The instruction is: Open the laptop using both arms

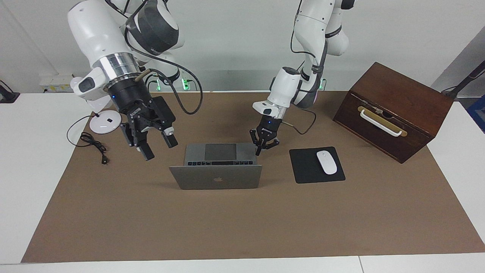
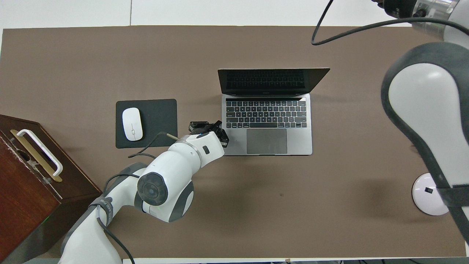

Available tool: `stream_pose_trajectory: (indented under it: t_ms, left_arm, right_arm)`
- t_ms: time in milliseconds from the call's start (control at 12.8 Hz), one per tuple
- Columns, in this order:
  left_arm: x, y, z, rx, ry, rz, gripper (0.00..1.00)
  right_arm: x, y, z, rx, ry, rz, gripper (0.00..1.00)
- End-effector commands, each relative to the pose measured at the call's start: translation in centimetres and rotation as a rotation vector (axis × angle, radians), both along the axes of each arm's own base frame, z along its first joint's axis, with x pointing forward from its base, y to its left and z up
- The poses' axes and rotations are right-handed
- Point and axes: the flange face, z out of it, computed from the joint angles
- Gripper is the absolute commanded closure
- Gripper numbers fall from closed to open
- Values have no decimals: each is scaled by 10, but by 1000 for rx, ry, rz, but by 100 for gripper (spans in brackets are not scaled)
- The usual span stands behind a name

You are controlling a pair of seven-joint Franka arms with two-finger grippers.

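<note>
Now laptop (image 1: 216,176) open, left tool (image 1: 258,151) pinched shut at its base corner, right tool (image 1: 159,149) spread wide, raised beside it.

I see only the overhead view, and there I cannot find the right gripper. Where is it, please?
Observer: The right gripper hangs in the air over the brown mat, beside the laptop toward the right arm's end of the table, not over the laptop.
Operator: Does it hold something?
Observer: No, it is open and empty.
Operator: And the left gripper? Its wrist hides the tip from me.
Observer: The left gripper is shut, with its tip low at the corner of the laptop's base. I cannot tell if it touches.
</note>
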Motion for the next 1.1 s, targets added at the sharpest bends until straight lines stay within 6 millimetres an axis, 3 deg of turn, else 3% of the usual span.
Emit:
stream_pose_trajectory:
  t_ms: [0,392,549,706,863,1020]
  left_arm:
    - [13,9,15,17,39,6,100]
    - [51,35,47,88,131,-19,100]
    - [65,52,71,116,169,-15,100]
    - [78,77,96,177,189,-10,100]
    - [84,104,115,216,209,12,100]
    - [83,132,136,239,220,41,100]
  right_arm:
    - [-5,-22,2,-127,125,72,0]
    - [-82,-46,20,-396,476,184,0]
    - [-113,-77,20,-501,608,181,0]
    - [-137,-109,4,-509,673,192,0]
    - [-148,-116,-10,-502,694,173,0]
    - [-142,-132,-6,-479,667,110,0]
